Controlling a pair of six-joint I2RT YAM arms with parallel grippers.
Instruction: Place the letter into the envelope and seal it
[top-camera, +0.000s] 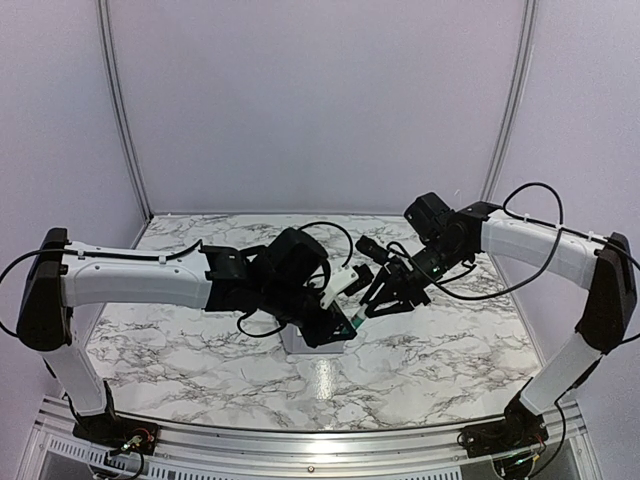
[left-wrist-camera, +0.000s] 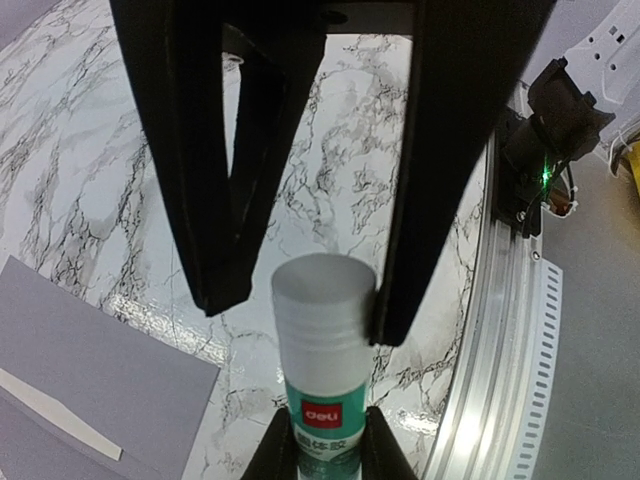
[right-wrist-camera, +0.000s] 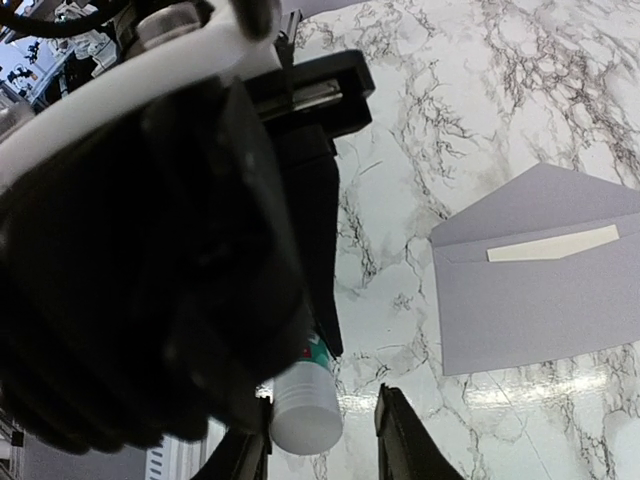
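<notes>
Left claw (left-wrist-camera: 305, 312) clamps the body of the green-and-white plastic glue tube (left-wrist-camera: 322, 415); right claw (left-wrist-camera: 328, 455), at six o'clock, straddles its capped end, grip unclear. Close squarely, then pull straight.

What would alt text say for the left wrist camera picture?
A glue stick, held low by the left fingers, pokes its white cap between the open right fingers at the top. A grey envelope lies lower left on the marble table.
</notes>
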